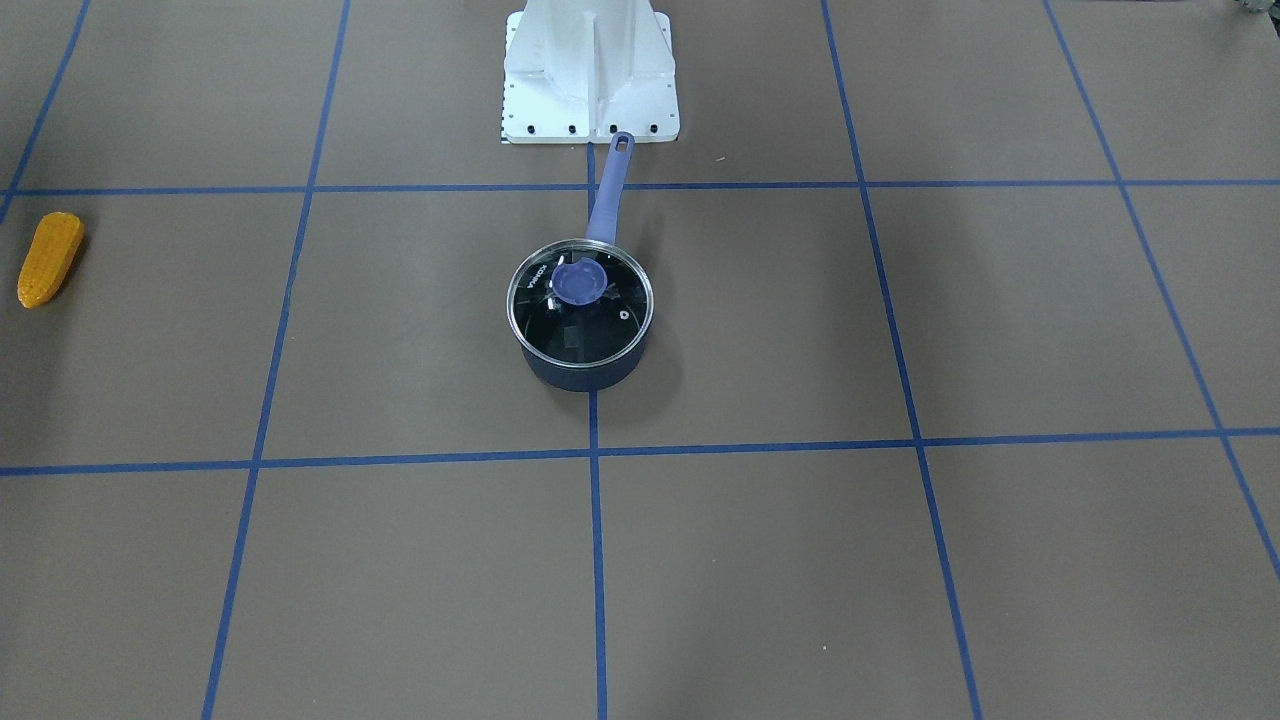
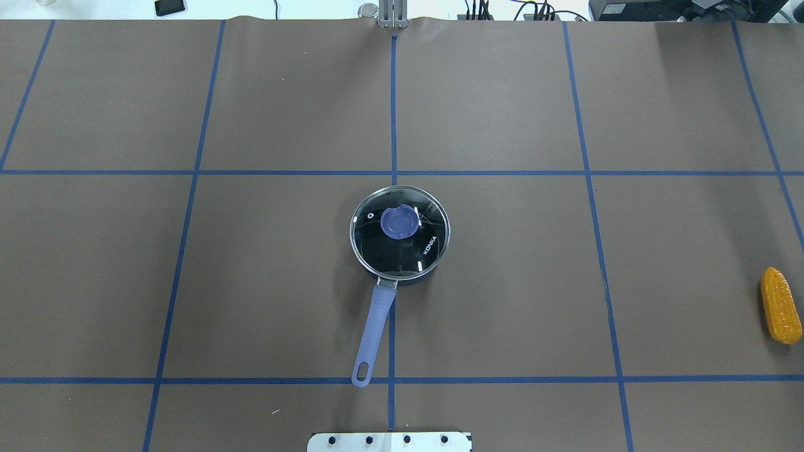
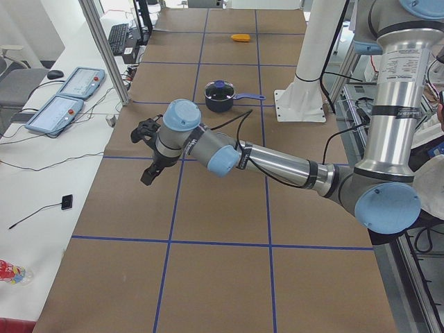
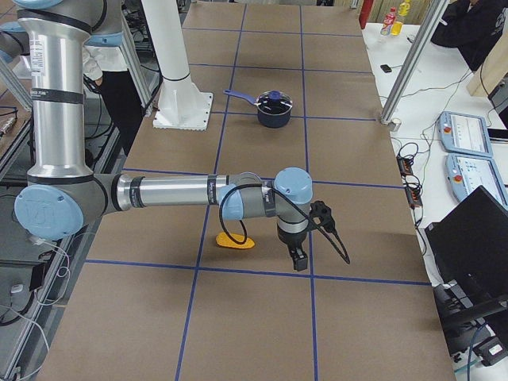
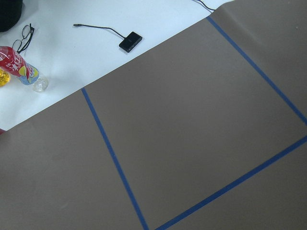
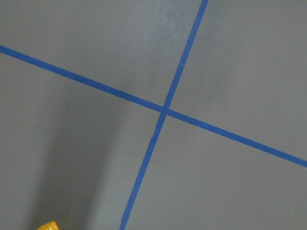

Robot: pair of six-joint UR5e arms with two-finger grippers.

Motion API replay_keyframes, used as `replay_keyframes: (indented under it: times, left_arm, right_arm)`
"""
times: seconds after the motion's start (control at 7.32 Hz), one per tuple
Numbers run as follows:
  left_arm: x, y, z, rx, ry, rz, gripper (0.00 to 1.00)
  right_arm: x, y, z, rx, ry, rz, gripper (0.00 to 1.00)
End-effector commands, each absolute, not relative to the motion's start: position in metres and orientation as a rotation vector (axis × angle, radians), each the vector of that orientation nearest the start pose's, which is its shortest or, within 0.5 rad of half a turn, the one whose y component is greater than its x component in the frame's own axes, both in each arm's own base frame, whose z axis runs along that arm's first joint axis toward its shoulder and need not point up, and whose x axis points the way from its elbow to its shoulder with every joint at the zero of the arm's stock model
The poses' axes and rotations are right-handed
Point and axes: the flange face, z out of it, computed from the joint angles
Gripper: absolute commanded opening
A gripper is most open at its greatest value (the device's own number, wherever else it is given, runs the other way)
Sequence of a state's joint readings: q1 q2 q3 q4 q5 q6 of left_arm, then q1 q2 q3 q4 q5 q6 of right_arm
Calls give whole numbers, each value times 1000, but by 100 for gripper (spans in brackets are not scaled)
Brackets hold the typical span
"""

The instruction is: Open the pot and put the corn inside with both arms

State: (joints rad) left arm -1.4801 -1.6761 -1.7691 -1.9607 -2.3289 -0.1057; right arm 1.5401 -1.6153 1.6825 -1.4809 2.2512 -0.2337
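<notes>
No step of the task is completed. The dark round saucepan (image 1: 585, 375) with the long purple handle (image 2: 375, 326) is closed: the round glass lid (image 2: 408, 254) with the metal rim is seated flat on it, its purple knob (image 2: 399, 221) untouched.

The yellow-orange tapered corn cob (image 2: 781, 305) is laid on the brown paper table cover (image 2: 251, 282) at the robot's right end, well apart from the saucepan.

The left gripper (image 3: 147, 179) and the right gripper (image 4: 299, 262) are shown only in the side views. Their fingers are spread. The right gripper is held near the corn cob.

Lid removal, corn pick-up and placement inside are judged outstanding.

"KONKA" is printed in white on the glass lid. The label on the plastic bottle (image 5: 21, 72) cannot be read.
</notes>
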Motion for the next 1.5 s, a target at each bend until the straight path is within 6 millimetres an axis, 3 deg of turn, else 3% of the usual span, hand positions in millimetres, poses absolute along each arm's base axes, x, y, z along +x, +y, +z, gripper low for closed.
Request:
replay_keyframes:
  times: [0.0,0.41,0.55,0.68,0.82,1.09,1.23,1.37]
  left_arm:
    - [87,-565,395,462,925,88,99]
    - [220,-561,318,385,974,-42,99]
    - [281,-559,260,338,928,-79,99]
    - [338,-537,205,304,865,-81,99]
    - [376,-514,171,279,871,-117,99]
    - [443,-469,133,231,894,-107,99]
    - [474,-460,97,190,875,-111,99]
    - [518,-448,73,135,864,-132,99]
  right_arm:
    - [56,-482,626,223,-660,-308,100]
    - [57,-481,629,220,-662,-305,100]
    - [57,-479,630,217,-662,-304,100]
    - [57,-479,631,215,-662,-303,100]
    - [57,-479,631,215,-662,-303,100]
    - [57,-479,631,215,-661,-303,100]
    - [56,-479,632,213,-663,-304,100]
    - [57,-478,632,212,-661,-302,100]
